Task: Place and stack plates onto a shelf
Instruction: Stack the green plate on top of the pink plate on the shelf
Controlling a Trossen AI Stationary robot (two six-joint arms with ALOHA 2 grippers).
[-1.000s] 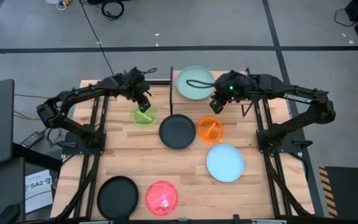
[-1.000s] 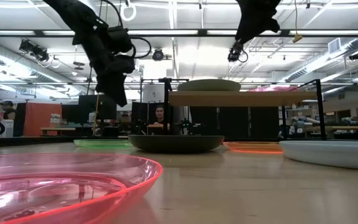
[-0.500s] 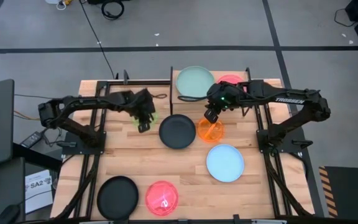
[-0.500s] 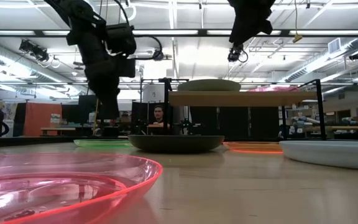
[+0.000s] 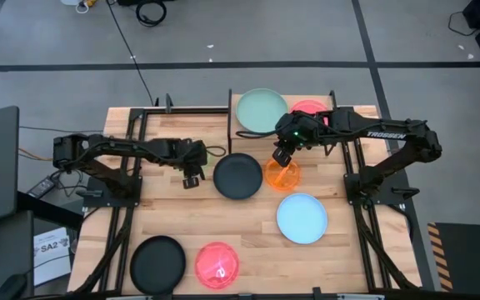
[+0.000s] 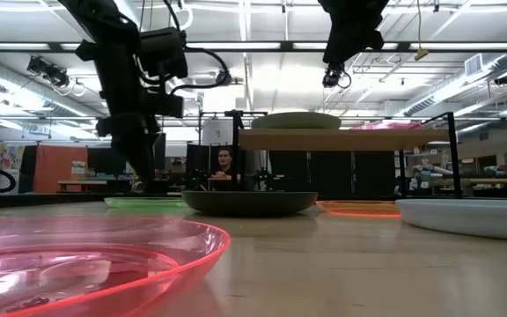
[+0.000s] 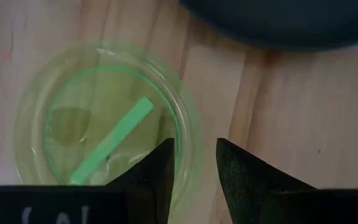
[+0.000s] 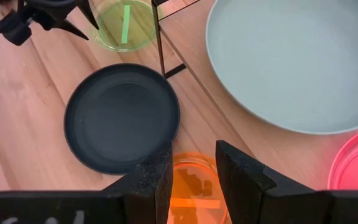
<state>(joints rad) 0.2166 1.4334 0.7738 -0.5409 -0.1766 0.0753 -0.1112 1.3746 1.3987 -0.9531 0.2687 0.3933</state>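
1. While the left arm stands low and the right arm higher over the small plates, the step in hand seems to be the pick-up of one small plate by each arm, so each rim should go between the two fingers before they close.
2. The left gripper is over the lime green plate, on the worktop left of the black plate. Its fingers are a little apart and hold nothing; the near rim of the plate lies just at the gap between them. I would lower straight down, with one finger inside the rim and one outside.
3. From the low view I cannot say surely whether the fingers already touch this plate.
4. The right gripper hangs above the orange plate, just in front of the shelf, where the pale green plate and a pink plate already lie. Its fingers are also partly open and empty; the orange plate shows through the gap below them.
5. A thin translucent rim may slip, so I think a slow closing is better.
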